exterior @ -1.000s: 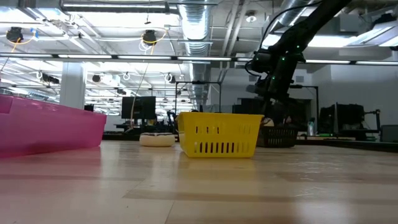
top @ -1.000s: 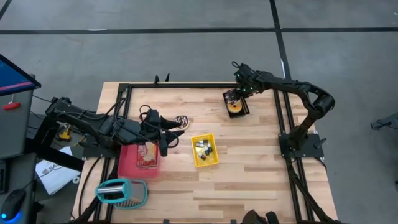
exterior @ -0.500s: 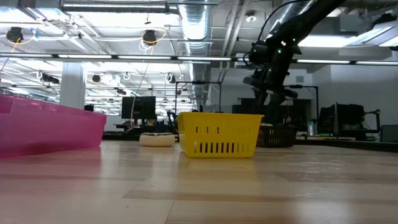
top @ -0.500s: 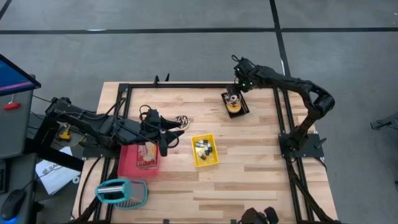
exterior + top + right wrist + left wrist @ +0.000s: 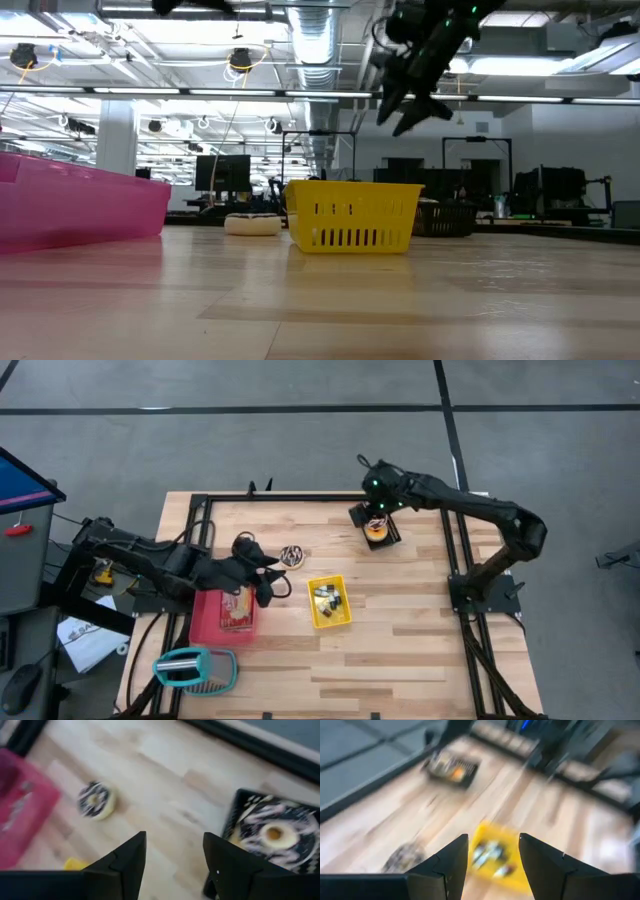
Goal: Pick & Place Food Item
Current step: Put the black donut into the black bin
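Note:
A chocolate-frosted donut (image 5: 291, 554) lies flat on the wooden table; it also shows in the right wrist view (image 5: 95, 800) and low view (image 5: 252, 224). A second, glazed donut (image 5: 273, 833) sits in a black basket (image 5: 379, 530) at the far right. My left gripper (image 5: 272, 572) hovers open and empty just near-left of the chocolate donut (image 5: 402, 857), above the far corner of the pink bin (image 5: 224, 616). My right gripper (image 5: 360, 512) is open and empty, high in the air (image 5: 405, 100) at the black basket's left edge.
A yellow basket (image 5: 329, 601) with small dark items stands mid-table, near-right of the chocolate donut. The pink bin holds a packet. A teal object (image 5: 195, 668) lies at the near left. A black frame (image 5: 300, 498) borders the table.
My right gripper has risen well clear of the black basket and swung toward the table's left, staying open. My left gripper has tipped further downward and sunk a little beside the chocolate donut. Both donuts lie where they were.

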`<control>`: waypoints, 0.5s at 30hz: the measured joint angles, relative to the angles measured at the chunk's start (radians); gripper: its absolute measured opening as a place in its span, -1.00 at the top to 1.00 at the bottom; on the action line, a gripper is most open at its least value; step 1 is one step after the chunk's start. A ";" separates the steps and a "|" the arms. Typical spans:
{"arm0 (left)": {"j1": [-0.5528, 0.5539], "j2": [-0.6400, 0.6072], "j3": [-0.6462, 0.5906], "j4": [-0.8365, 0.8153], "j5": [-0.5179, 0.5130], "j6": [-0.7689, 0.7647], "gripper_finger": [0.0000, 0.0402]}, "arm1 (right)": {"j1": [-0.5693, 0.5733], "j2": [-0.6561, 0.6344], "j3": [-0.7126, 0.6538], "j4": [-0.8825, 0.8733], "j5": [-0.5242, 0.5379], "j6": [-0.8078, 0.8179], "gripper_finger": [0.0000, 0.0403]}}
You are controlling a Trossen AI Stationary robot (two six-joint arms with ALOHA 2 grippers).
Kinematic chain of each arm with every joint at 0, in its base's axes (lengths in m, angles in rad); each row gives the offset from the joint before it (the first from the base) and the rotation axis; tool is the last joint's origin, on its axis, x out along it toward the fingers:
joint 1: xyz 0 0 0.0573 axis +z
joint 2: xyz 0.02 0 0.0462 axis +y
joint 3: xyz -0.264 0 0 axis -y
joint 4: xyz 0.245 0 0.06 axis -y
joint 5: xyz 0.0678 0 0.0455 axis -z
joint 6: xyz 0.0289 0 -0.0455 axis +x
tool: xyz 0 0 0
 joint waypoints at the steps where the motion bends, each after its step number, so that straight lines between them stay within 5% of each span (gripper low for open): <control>1: 0.011 0.005 0.000 -0.050 0.016 -0.014 0.14 | 0.023 -0.015 0.000 -0.007 0.001 0.013 0.06; 5: 0.086 0.024 0.000 -0.106 0.111 0.019 0.11 | 0.106 -0.073 0.000 -0.010 0.009 0.088 0.06; 11: 0.358 0.141 0.000 -0.153 0.435 0.091 0.01 | 0.187 -0.150 0.000 -0.005 0.018 0.195 0.06; 15: 0.489 0.262 0.000 -0.202 0.508 0.192 -0.01 | 0.222 -0.201 0.000 -0.011 0.041 0.250 0.06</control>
